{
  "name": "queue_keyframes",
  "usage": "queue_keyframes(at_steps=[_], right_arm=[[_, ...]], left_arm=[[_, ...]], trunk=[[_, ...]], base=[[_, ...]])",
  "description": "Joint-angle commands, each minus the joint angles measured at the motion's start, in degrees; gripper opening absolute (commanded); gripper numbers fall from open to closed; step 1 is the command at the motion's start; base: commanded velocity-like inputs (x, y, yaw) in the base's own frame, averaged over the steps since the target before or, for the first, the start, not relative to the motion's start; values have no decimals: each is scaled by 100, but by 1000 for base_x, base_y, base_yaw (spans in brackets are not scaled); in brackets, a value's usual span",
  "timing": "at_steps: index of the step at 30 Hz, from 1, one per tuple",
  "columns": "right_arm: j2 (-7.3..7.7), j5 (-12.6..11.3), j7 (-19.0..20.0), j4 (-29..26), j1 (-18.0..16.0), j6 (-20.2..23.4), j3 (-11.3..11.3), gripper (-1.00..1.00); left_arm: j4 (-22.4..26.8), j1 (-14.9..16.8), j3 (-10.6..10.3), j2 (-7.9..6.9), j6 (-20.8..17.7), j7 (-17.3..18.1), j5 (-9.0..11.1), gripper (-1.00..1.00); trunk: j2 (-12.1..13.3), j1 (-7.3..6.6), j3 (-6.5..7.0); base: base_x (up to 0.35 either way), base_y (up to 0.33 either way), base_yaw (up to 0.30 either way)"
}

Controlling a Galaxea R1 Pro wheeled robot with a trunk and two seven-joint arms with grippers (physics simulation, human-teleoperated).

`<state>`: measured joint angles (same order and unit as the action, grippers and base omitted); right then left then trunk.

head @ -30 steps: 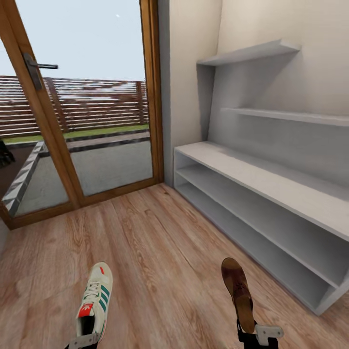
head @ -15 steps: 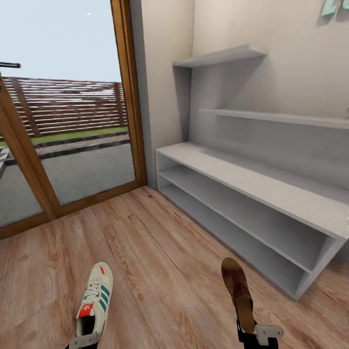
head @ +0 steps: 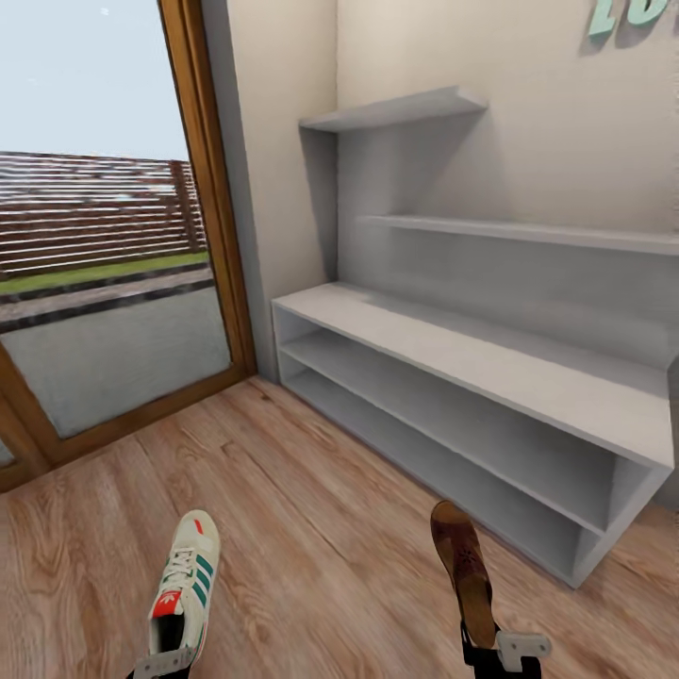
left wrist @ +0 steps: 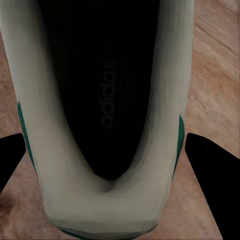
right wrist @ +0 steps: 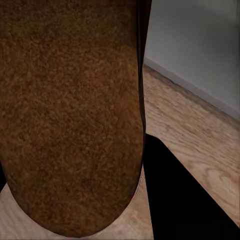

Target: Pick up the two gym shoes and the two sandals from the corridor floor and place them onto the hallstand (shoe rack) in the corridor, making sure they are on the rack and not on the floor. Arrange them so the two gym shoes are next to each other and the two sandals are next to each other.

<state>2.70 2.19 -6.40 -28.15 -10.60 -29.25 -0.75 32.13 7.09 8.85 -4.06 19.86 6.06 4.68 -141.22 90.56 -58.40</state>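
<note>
One cream gym shoe (head: 186, 587) with green stripes hangs over the corridor floor (head: 311, 528) at the lower left of the head view, heel in my left gripper (head: 162, 666), which is shut on it. In the left wrist view the shoe's heel opening (left wrist: 107, 90) sits between dark fingers (left wrist: 212, 175). One brown sandal (head: 464, 571) is held the same way at the lower right, my right gripper (head: 500, 653) shut on its heel; its tan insole (right wrist: 70, 110) shows close up. The grey hallstand (head: 528, 377) stands ahead to the right with bare shelves.
A glass door (head: 104, 236) with a wooden frame (head: 203, 189) stands at the left, with a terrace and fence beyond it. Stepped grey wall shelves (head: 396, 108) rise above the bench. Teal letters (head: 641, 14) hang on the wall.
The camera has swung to the right: door and hallstand slid left in the picture. The gym shoe and the sandal keep their places in the grippers.
</note>
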Motion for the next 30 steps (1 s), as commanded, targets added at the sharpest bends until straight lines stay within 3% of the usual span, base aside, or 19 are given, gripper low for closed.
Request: queue_keyframes(at_steps=[1, 14, 30], right_arm=[[0, 3, -10, 3, -4, -13, -4, -100], [-5, 0, -10, 2, -4, -11, -4, -100], [-7, 0, -10, 2, -4, -10, -4, -100]], left_arm=[[-5, 3, 20, 2, 9, 62, 51, -100], [-5, 3, 20, 2, 9, 62, 52, -100], [-5, 3, 20, 2, 9, 71, 60, -100]], trunk=[[-2, 2, -3], [-2, 2, 0], [-2, 2, 0]], base=[[281, 234, -270], [266, 243, -280], [16, 273, -283]])
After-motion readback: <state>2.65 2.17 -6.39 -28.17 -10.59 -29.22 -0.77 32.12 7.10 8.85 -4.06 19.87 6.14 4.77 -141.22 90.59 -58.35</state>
